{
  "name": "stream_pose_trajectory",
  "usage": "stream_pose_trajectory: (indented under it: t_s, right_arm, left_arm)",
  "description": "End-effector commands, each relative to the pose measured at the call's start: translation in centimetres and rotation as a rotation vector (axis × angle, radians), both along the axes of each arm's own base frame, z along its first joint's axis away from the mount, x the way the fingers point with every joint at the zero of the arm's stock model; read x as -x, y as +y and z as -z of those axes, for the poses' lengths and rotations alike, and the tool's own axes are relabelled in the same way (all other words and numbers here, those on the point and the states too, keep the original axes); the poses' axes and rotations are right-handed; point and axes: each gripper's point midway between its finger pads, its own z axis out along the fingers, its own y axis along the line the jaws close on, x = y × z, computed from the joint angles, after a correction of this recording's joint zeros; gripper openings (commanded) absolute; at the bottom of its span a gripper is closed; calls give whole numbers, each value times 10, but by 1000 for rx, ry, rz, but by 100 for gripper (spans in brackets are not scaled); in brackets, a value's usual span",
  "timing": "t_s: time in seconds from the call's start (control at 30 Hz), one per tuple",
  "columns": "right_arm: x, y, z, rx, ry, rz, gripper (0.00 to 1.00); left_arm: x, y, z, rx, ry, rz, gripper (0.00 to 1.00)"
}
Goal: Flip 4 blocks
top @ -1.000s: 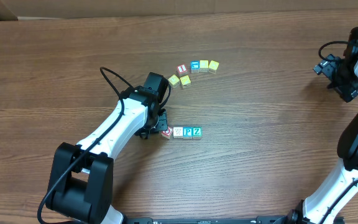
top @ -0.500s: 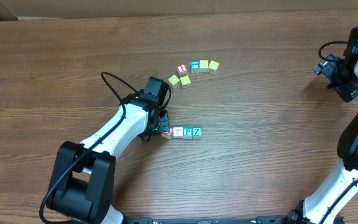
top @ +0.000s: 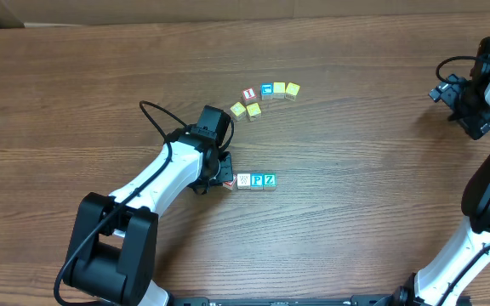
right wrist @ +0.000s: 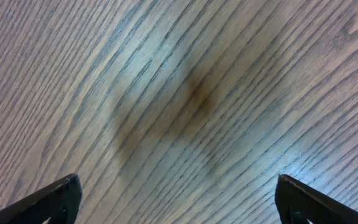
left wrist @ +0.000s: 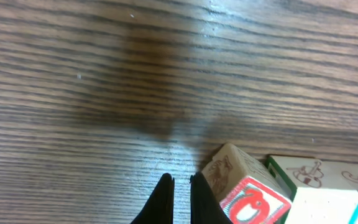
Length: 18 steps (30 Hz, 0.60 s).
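The left gripper [left wrist: 180,183] is shut tight, with its two black fingers pressed together and nothing between them. It sits low over the desk [top: 356,212], at the left end of a short row of four blocks. The red "O" block [left wrist: 248,200] comes first in the row, and it is flat, but turned at an angle. The gripper is just beside it and seems to touch its side, but the close view is too blurry to be sure. Next in the row are the whitish block [top: 243,180], the blue "P" block [top: 257,180] and the "Z" block [top: 269,179], all flat on the desk, side by side. Farther back lie some yellow cubes [top: 253,110] and a red "1" cube [top: 248,94], well apart from the row. The right gripper [right wrist: 179,202] is wide open and holds nothing. It hangs over bare wood at the far right side of the desk.
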Motion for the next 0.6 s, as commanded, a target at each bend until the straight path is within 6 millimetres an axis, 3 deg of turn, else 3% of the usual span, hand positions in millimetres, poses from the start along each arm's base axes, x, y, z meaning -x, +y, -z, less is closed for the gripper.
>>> stream_pose_trajectory:
  t_s: [0.0,0.57]
  right_arm:
    - [-6,-1,-9,9,-29,-2,100]
    - [-6,-1,-9,9,-29,-2,100]
  left_arm:
    - [8,-11,4,46,38,5,4]
    - [7,-12,4,58,36,-20,4]
